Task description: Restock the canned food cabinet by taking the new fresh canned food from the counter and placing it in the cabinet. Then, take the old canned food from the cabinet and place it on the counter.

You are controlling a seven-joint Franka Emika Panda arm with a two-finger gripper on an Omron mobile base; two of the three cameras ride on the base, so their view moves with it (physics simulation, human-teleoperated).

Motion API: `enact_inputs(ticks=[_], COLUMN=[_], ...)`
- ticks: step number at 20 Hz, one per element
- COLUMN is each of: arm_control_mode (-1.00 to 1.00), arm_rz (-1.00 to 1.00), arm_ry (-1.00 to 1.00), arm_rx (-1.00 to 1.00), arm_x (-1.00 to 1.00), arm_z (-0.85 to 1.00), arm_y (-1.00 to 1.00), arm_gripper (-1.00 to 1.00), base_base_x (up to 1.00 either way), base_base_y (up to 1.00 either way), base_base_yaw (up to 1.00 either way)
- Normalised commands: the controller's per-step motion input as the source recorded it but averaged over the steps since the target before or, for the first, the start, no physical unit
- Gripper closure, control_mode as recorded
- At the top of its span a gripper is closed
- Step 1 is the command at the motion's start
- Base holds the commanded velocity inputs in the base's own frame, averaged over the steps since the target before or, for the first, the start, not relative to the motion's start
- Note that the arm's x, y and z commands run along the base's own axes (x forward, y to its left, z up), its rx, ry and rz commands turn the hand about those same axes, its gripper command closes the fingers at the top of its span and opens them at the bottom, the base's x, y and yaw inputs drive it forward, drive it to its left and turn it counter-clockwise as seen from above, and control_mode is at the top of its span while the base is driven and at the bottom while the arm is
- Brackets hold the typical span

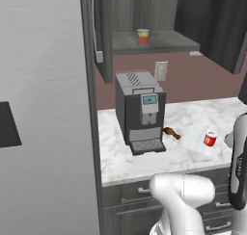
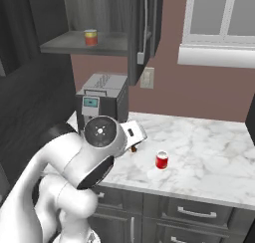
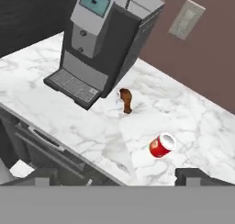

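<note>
The new fresh canned food (image 1: 143, 36) (image 2: 90, 37), yellow and red, stands on the grey shelf of the open cabinet (image 1: 166, 41) (image 2: 62, 46). On the counter (image 1: 193, 113) (image 2: 209, 147) (image 3: 50, 108), the old canned food (image 1: 210, 138) (image 2: 162, 160) (image 3: 161, 146), bright red with a light rim, stands upright to the right of the coffee machine. My gripper (image 3: 120, 178) hangs open above the counter's front edge. Nothing is between its fingertips (image 3: 197, 176), and it is a short way back from the red can, not touching it.
A grey coffee machine (image 1: 140, 109) (image 2: 102, 100) (image 3: 105, 30) stands at the counter's left, with a small brown object (image 1: 172, 133) (image 3: 125, 100) beside its tray. A tall fridge (image 1: 43, 133) borders the left. Dark drawers (image 2: 194, 212) (image 3: 41, 145) run below the counter. A wall outlet (image 1: 160, 70) is behind.
</note>
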Motion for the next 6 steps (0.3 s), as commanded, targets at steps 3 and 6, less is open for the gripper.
enact_inputs(ticks=[3, 6], arm_control_mode=[-1.0, -1.0], arm_rz=[0.0, 0.15], arm_ry=[-0.15, -0.25], arm_rx=[-0.38, -0.3], arm_x=[-0.57, -0.58], arm_z=[0.97, 0.79], arm_y=[1.0, 0.93], arm_gripper=[-1.0, -1.0], base_base_x=[0.0, 0.0], base_base_y=[0.0, 0.0], base_base_yaw=[0.0, 0.0])
